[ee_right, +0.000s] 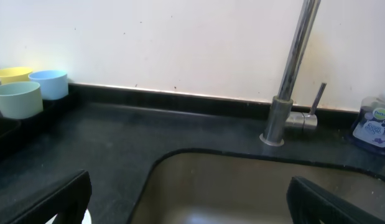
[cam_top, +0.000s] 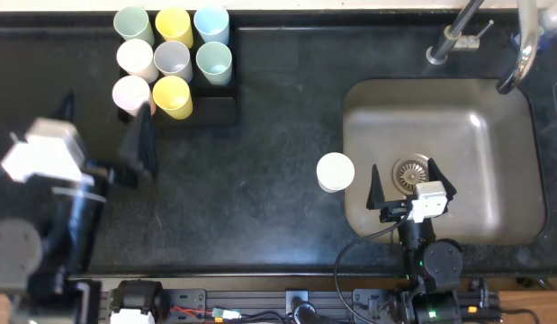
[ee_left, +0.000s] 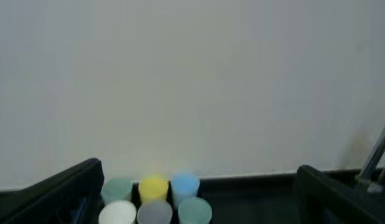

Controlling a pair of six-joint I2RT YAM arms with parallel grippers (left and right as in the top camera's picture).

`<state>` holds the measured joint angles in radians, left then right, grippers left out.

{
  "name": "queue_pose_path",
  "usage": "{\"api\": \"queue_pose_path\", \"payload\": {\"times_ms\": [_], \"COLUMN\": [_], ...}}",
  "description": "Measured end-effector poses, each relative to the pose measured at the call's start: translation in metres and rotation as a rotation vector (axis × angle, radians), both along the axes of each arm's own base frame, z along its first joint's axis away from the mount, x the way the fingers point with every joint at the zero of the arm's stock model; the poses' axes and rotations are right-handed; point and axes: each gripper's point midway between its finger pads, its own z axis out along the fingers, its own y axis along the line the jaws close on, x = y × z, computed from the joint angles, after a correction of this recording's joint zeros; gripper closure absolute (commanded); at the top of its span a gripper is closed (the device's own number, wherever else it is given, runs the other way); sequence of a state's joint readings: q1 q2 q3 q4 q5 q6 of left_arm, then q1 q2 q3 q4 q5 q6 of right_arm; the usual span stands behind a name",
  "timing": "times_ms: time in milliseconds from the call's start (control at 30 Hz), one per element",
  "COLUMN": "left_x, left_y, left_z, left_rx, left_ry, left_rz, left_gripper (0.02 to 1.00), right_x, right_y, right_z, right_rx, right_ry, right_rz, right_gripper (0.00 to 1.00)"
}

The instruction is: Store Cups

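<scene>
A black tray [cam_top: 220, 110] at the counter's back left holds several upright cups in green, yellow, blue, white and grey; its front right slot is bare. A lone white cup [cam_top: 335, 172] stands on the counter beside the sink's left rim. My left gripper [cam_top: 103, 117] hangs open just in front of the tray, holding nothing. In the left wrist view the gripper [ee_left: 199, 169] faces the tray's cups [ee_left: 155, 186]. My right gripper [cam_top: 404, 166] is open over the sink's front left part, right of the white cup. In the right wrist view this gripper [ee_right: 189, 180] is empty.
A steel sink [cam_top: 494, 108] fills the right side, with a faucet [ee_right: 292, 74] behind it and a blue soap bottle [ee_right: 374, 127] at the far right. Dark counter [cam_top: 260, 135] lies between the tray and the sink. A pale wall rises behind the counter.
</scene>
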<state>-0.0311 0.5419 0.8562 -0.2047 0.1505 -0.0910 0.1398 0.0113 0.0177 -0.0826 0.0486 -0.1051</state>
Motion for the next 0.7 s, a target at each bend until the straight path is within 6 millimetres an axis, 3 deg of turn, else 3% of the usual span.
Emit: {"api": "queue_pose_path", "payload": {"times_ms": [200,367,533,700], "left_x": [-0.022,-0.029,-0.021,-0.009], "left_y": [0.004,0.004,0.003,0.002], "left_z": [-0.067,-0.119,-0.149,-0.197], "left_rx": [0.021,0.021,0.020,0.022], "left_ry": [0.005,-0.028,-0.097,-0.019], "left_rz": [0.017,0.012,0.009,0.005], "left_gripper": [0.018,0.018,0.018,0.018], "right_x": [0.000,0.000,0.000,0.000], "right_y": [0.000,0.000,0.000,0.000], "right_z": [0.000,0.000,0.000,0.000], "right_rx": [0.000,0.000,0.000,0.000], "right_ry": [0.000,0.000,0.000,0.000], "right_rz": [0.000,0.000,0.000,0.000], "right_gripper": [0.003,0.003,0.005,0.005]}}
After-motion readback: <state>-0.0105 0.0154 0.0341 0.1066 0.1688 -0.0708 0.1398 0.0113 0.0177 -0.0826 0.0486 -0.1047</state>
